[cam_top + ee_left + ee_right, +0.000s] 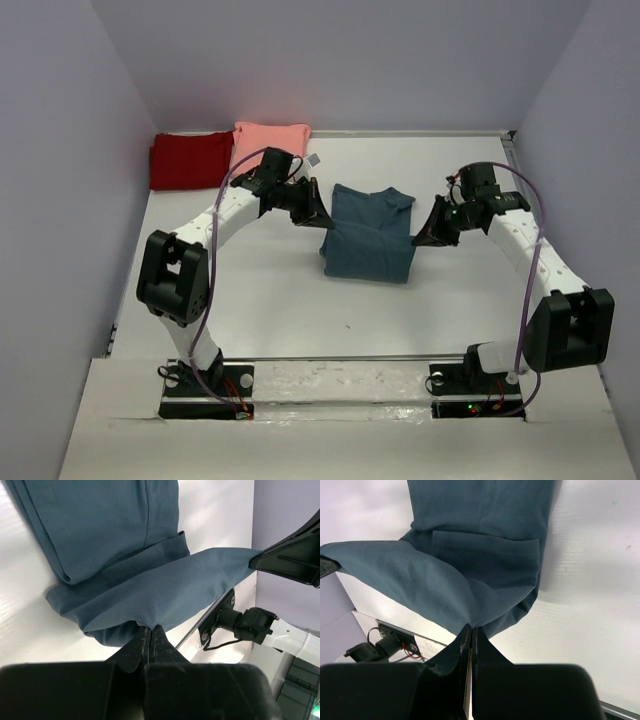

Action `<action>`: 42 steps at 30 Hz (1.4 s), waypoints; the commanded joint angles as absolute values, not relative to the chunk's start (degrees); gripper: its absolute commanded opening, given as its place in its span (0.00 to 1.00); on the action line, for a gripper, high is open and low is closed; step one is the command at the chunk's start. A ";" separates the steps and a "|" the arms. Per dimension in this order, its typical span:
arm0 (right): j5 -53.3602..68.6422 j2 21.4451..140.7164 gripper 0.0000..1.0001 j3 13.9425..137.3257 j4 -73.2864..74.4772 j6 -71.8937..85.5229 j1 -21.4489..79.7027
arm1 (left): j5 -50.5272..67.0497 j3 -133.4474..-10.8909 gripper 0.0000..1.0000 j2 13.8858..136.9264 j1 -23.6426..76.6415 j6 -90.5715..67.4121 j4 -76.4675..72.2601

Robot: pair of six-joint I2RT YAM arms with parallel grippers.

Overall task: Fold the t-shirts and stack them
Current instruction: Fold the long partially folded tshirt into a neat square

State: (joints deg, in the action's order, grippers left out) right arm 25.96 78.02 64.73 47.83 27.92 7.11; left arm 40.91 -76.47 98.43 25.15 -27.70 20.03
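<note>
The dark teal-blue t-shirt (368, 235) lies partly folded in the middle of the white table. My left gripper (322, 218) is shut on its left edge, and my right gripper (418, 238) is shut on its right edge. A flap of the cloth is stretched between the two, raised over the rest of the shirt. In the left wrist view the closed tips (149, 627) pinch the teal fabric (165, 587). The right wrist view shows the same, tips (471, 627) closed on the cloth (445, 580). A dark red t-shirt (190, 160) and a salmon-pink t-shirt (272, 137) lie folded at the back left.
Pale walls close the table in on the left, back and right. The small white piece behind the left gripper is part of the arm. A raised rail (340, 360) runs along the near edge by the arm bases.
</note>
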 commanded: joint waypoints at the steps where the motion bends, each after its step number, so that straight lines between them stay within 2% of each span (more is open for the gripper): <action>1: 26.28 79.80 0.00 69.60 47.72 25.67 5.89 | 43.33 -81.29 0.00 99.84 24.26 -27.16 20.57; 42: 29.00 105.46 0.00 92.63 45.44 20.57 0.88 | 44.47 -108.72 0.00 123.30 21.09 -32.08 18.55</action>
State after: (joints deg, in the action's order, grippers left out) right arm 27.83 104.27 88.36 47.42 21.71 1.19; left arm 43.11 -104.47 123.00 21.76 -30.63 19.90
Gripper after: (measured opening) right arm 0.014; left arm 0.014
